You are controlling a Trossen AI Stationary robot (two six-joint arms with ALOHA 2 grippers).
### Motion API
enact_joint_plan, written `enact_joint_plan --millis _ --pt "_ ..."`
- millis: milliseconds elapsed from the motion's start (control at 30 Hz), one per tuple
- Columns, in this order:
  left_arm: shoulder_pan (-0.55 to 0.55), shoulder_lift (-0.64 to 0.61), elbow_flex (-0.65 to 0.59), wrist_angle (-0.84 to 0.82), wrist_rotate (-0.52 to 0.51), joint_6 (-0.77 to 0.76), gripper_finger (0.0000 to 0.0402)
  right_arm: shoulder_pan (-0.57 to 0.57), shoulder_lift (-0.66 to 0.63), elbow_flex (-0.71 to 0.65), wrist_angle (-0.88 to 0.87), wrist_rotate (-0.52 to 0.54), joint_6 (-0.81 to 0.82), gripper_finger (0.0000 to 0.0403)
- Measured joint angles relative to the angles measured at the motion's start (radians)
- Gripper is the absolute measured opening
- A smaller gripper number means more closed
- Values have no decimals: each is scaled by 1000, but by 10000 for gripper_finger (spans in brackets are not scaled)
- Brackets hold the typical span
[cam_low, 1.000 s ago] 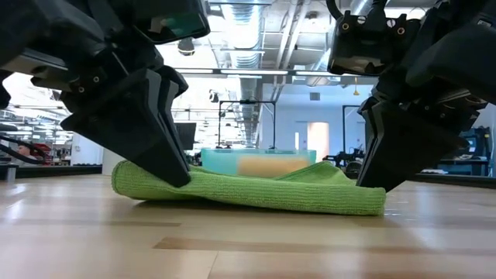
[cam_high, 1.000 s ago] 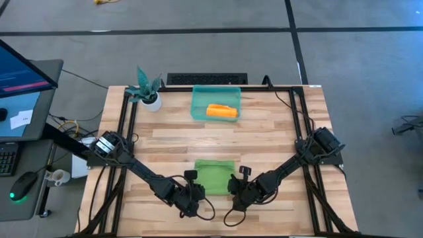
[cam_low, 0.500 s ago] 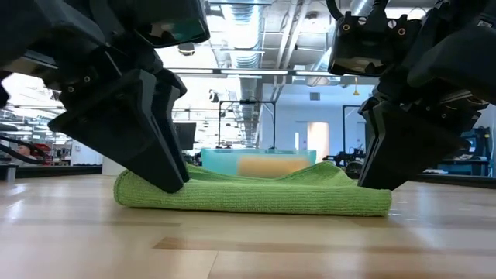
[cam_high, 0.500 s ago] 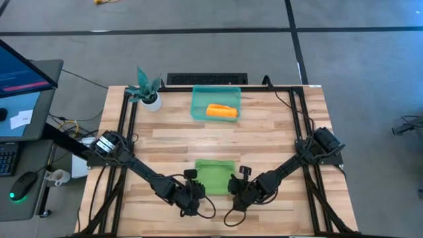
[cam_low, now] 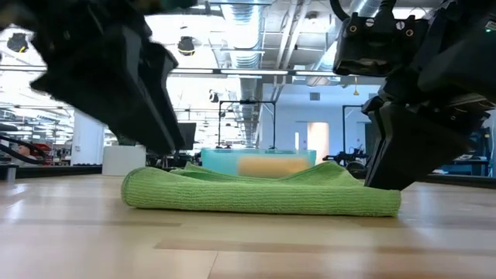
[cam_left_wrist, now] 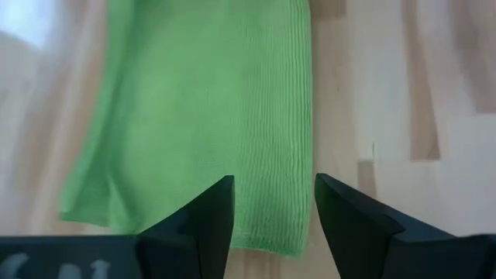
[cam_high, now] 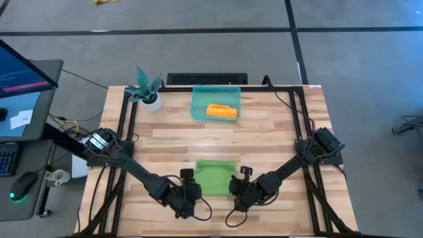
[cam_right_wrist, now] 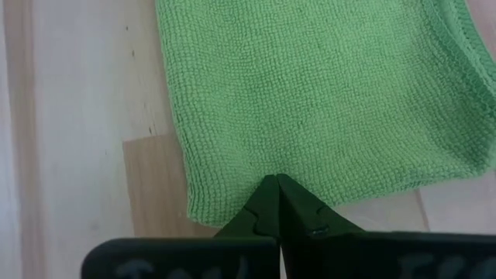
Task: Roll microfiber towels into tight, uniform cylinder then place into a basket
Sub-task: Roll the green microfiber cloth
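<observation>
Jaws: your left gripper (cam_left_wrist: 267, 217) stood parted and empty above the lime green towel (cam_high: 215, 176) at the table's near edge, your right gripper (cam_right_wrist: 277, 203) pinched its corner; one-sided lifting risked skewing the roll.

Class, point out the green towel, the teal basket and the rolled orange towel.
green towel (cam_high: 215, 177), high view, middle of the cloth.
teal basket (cam_high: 199, 104), high view, left floor.
rolled orange towel (cam_high: 221, 111), high view, roll's middle.

folded green towel (cam_high: 215, 176), orange roll (cam_high: 222, 111) in basket (cam_high: 198, 106)
</observation>
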Motion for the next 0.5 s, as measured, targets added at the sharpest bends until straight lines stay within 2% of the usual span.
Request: enact_joint_plan --millis 167,300,500 --pt "-28 -4 1 40 -75 48 173 3 -6 0 1 2 0 16" --pt "-21 47 2 121 -71 100 173 3 -9 0 3 2 0 16" --pt "-3 67 0 74 -149 66 164 10 -9 0 2 0 0 19"
